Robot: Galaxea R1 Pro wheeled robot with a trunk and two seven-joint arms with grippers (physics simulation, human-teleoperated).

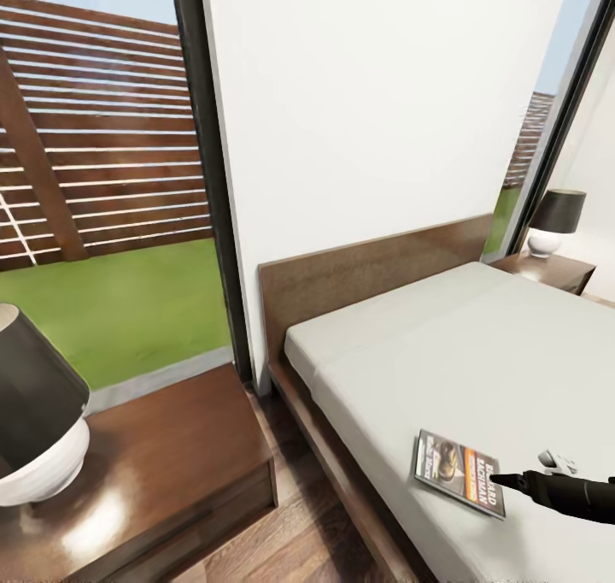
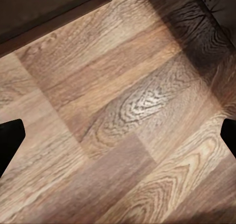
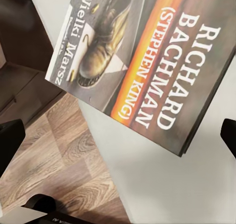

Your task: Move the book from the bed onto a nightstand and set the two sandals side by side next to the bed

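The book (image 1: 459, 470) lies flat on the grey mattress of the bed (image 1: 478, 344), near its front left edge. Its dark cover carries an orange band and the white name "RICHARD BACHMAN" (image 3: 147, 61). My right gripper (image 1: 512, 481) reaches in from the right just above the mattress, its tip at the book's near edge. In the right wrist view the right gripper (image 3: 118, 140) is open, with the book just ahead of its fingertips (image 3: 10, 140). My left gripper (image 2: 118, 140) is open over bare wood floor (image 2: 128, 111). The sandals are out of view.
A glossy brown nightstand (image 1: 179, 446) stands left of the bed with a black-shaded lamp (image 1: 34, 421) on it. A second nightstand (image 1: 559, 268) with a lamp (image 1: 555, 220) stands at the far side. A narrow strip of floor (image 1: 299, 540) separates the near nightstand from the bed frame.
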